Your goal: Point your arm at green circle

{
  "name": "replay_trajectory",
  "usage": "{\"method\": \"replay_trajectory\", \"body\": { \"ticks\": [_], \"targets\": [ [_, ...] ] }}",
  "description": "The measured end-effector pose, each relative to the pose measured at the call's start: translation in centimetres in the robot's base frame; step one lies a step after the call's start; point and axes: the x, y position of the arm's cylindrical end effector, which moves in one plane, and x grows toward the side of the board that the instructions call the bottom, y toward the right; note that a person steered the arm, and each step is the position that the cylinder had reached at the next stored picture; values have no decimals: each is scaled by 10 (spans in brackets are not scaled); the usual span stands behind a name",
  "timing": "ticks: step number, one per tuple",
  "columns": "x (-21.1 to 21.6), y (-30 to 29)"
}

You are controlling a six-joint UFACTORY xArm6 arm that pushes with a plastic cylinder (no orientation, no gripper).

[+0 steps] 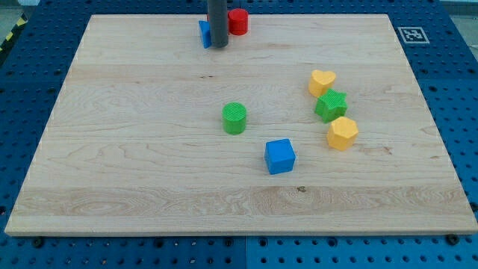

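1. Camera view: my tip (219,46) at top centre of the wooden board (134,149); bare rod, no fingers, holds nothing.
2. Tip overlaps a partly hidden blue block (203,33); red cylinder (238,22) just to its right.
3. Green circle (234,118) mid-frame, well below the tip, untouched.
4. Blue cube (280,156) lower right of it.
5. Right side: yellow heart (323,81), green star-like block (331,105), yellow hexagon (343,133), closely stacked top to bottom.
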Motion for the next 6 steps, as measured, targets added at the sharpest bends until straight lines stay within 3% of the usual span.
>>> {"method": "replay_trajectory", "body": {
  "ticks": [2,4,6],
  "targets": [
    [92,-40],
    [238,-33],
    [237,8]
  ]
}}
